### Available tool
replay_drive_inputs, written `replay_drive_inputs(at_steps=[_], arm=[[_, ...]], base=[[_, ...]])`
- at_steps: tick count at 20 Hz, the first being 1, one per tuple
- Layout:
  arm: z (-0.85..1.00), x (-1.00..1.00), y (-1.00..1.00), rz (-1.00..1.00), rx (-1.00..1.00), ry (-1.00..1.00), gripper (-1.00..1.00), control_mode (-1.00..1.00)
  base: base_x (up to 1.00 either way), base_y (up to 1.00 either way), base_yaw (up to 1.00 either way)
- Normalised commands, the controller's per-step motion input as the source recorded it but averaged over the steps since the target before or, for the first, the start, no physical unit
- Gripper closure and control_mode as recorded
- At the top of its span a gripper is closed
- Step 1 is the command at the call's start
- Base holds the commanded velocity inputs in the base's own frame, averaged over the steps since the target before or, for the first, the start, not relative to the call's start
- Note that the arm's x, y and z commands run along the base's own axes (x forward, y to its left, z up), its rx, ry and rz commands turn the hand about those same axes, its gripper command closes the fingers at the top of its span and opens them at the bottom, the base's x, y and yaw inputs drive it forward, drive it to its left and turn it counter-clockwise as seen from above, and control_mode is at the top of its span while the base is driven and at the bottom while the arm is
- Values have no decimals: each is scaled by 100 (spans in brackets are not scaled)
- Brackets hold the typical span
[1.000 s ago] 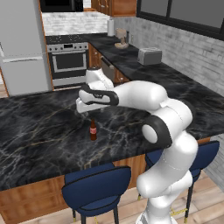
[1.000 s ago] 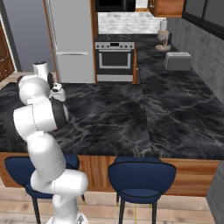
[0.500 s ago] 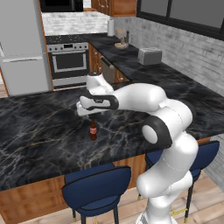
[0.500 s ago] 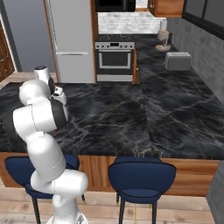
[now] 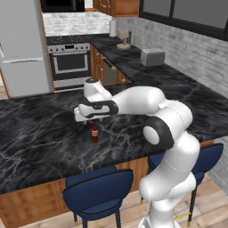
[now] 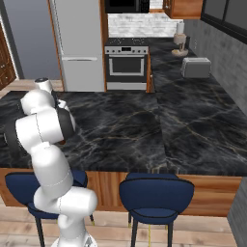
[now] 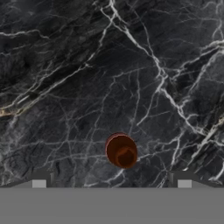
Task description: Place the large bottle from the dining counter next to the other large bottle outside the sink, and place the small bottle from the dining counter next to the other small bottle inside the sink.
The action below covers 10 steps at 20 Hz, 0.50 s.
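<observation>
Black marble counter (blue stools below)

glossy white arm — rounded links, dark joints

Glossy black veined marble dining counter, smooth brown glassy small bottle, wooden cabinet fronts.

The white arm is reaching forward and to its left from the base, elbow bent, forearm lying roughly level. The wrist is turning the gripper straight downward. Its two dark fingertips are standing wide apart, holding nothing between them.
</observation>
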Motion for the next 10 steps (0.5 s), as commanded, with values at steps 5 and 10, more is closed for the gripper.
replay_drive_inputs(at_steps=[5,10], arm=[[-3,9,-7,-7,0,0,-100,-100],[-4,10,-20,-4,0,0,-100,-100]], base=[[0,0,0],[0,0,0]])
